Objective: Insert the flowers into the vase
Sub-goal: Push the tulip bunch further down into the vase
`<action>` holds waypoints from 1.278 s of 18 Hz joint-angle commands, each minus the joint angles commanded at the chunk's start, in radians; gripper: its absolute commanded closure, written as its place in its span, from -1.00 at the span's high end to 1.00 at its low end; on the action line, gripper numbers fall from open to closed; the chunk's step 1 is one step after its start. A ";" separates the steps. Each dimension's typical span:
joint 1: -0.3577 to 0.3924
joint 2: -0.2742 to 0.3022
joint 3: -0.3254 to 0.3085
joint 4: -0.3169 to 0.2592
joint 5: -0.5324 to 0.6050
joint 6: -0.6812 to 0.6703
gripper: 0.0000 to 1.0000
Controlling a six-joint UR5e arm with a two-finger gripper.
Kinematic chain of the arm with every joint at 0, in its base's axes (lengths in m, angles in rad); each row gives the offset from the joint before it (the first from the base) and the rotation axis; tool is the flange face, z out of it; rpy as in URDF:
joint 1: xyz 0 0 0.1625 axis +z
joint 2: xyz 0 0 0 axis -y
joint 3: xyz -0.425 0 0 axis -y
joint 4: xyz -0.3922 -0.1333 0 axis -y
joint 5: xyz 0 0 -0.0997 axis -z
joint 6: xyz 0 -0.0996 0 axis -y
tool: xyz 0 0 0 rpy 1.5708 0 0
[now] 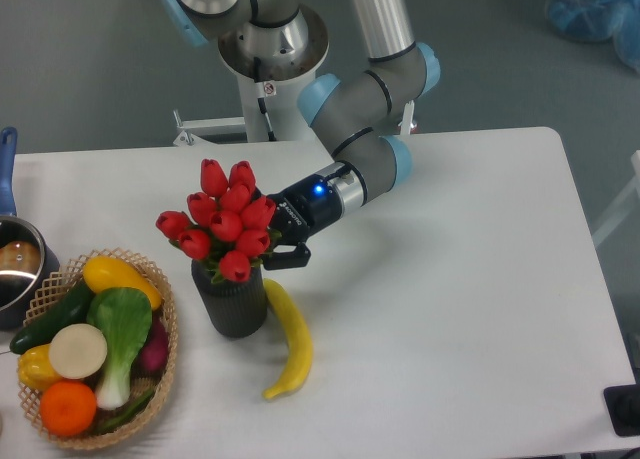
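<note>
My arm comes in from the base at the top, elbow bent over the back of the white counter (450,279), forearm and wrist angled down-left toward the bunch. Blue light lit on the wrist. Tool (278,241) sits right behind the flowers (226,229), mostly hidden by the buds; one dark finger (285,255) shows just right of the lowest buds. Can't tell from here whether the tool is clamped on the stems or let go, since the buds cover the contact.

Red tulip bunch sits above the vase (231,301), heads spreading wider than the rim, leaning a bit up and left. Stems drop toward the vase mouth, but I can't see how deep they go. Vase is dark, ribbed, upright on the counter, front-left of centre.

Banana (290,341) lies on the counter just right of the vase, its top end touching or nearly touching the vase side, curving down toward the front edge.

Wicker basket (160,371) is left of the vase, close but apart, holding a green leafy vegetable (122,329), an orange (67,408), a cucumber (50,319), yellow pieces and a pale round slice. Metal pot with blue handle (8,241) is at the far left edge, partly cropped.
</note>
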 joint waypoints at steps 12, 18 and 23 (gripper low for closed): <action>0.008 -0.002 -0.005 0.000 0.002 0.002 -0.17; 0.012 -0.003 -0.005 0.000 0.002 0.005 -0.04; 0.015 -0.003 -0.005 0.005 0.002 0.005 0.51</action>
